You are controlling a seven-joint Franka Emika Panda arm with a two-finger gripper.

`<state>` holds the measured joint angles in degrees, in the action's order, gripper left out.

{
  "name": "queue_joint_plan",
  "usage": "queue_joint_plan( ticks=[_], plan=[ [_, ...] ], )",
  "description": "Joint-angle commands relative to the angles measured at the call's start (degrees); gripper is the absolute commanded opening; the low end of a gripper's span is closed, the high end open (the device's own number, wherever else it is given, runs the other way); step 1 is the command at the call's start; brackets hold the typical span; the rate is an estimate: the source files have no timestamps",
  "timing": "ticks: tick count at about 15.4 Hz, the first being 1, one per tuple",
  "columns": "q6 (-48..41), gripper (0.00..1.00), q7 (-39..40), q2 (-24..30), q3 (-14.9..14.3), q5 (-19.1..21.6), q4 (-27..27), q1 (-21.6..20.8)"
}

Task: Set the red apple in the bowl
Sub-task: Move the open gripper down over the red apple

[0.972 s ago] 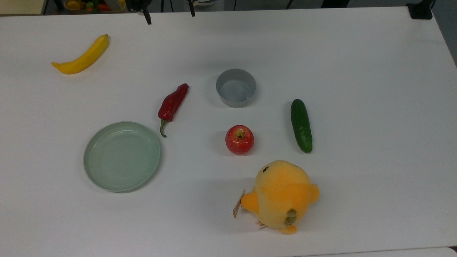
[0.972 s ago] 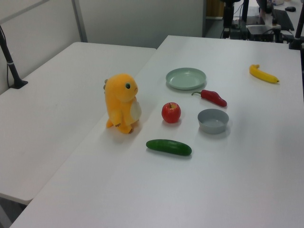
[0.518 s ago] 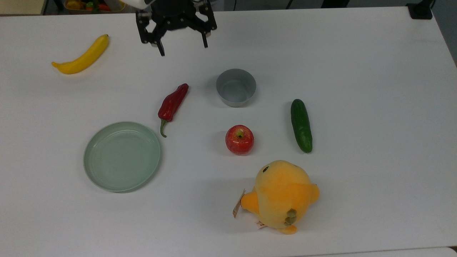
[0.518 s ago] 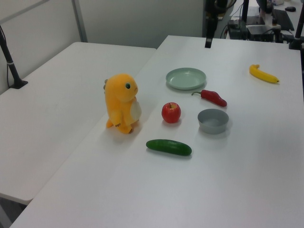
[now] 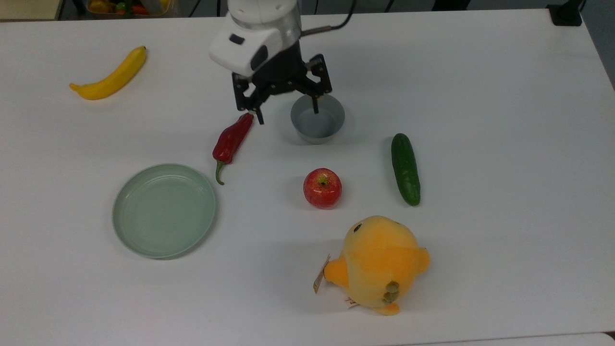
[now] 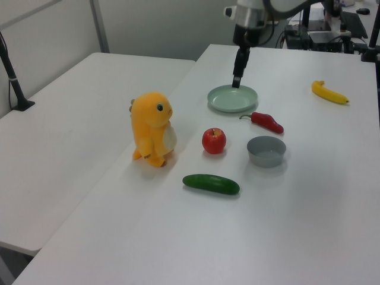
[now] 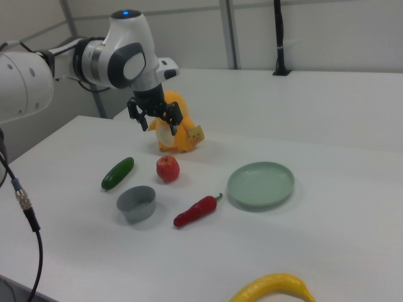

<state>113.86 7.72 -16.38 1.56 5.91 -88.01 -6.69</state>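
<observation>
The pincer (image 5: 287, 111) is being held wide open and empty, well above the table (image 5: 480, 120), its two fingers spread apart; in the top view one fingertip is being seen over the bowl (image 5: 317, 118) and the other just beside the chili pepper (image 5: 232, 140). The red apple (image 5: 322, 188) is being left upright on the table, stem dimple up, apart from everything: the grey bowl is lying beyond it toward the top view's top, the cucumber (image 5: 405, 168) to the top view's right, the plush toy (image 5: 377, 263) near it toward the top view's bottom. The approach is judged to be the step in hand. For that to be done well, the pincer is best being carried over the apple's centre, kept open wider than the fruit, lowered straight so the fingers are being placed around its widest part, and steered clear of the plush toy. The pale-green plate (image 5: 164, 210) and banana (image 5: 111, 76) are well aside.
</observation>
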Motion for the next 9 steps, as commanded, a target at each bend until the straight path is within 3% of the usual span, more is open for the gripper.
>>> queue_joint_plan(
  ticks=[1, 9],
  plan=[
    [4.1, 1.00, -2.9, -2.1, -0.6, 0.3, -0.4, -2.8],
    [13.4, 1.00, -7.4, -8.2, -0.7, -2.2, -0.4, -5.1]
  ],
)
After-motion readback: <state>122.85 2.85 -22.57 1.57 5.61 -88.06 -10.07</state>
